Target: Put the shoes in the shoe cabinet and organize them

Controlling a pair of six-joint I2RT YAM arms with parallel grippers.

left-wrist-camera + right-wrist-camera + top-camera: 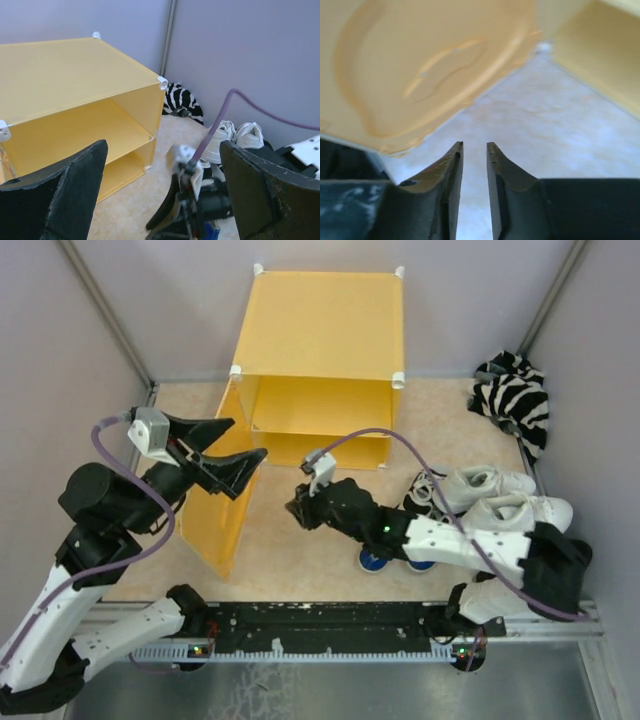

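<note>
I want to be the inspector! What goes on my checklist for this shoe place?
Surface: beige speckled floor.
Job's things: yellow cabinet, door swung open, no shoes seen inside; white sneakers on the floor; blue shoes partly hidden under the right arm.
Clutter: zebra-striped cloth in the far right corner.
Grippers: left gripper wide open, empty; right gripper barely open, empty.
Cables: purple cable looping over each arm.
Surroundings: plain grey walls.

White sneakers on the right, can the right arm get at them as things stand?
Probably yes. The white sneakers sit uncovered beside the right arm. But its claw points away, toward the cabinet door, so the arm would have to fold back first.
</note>
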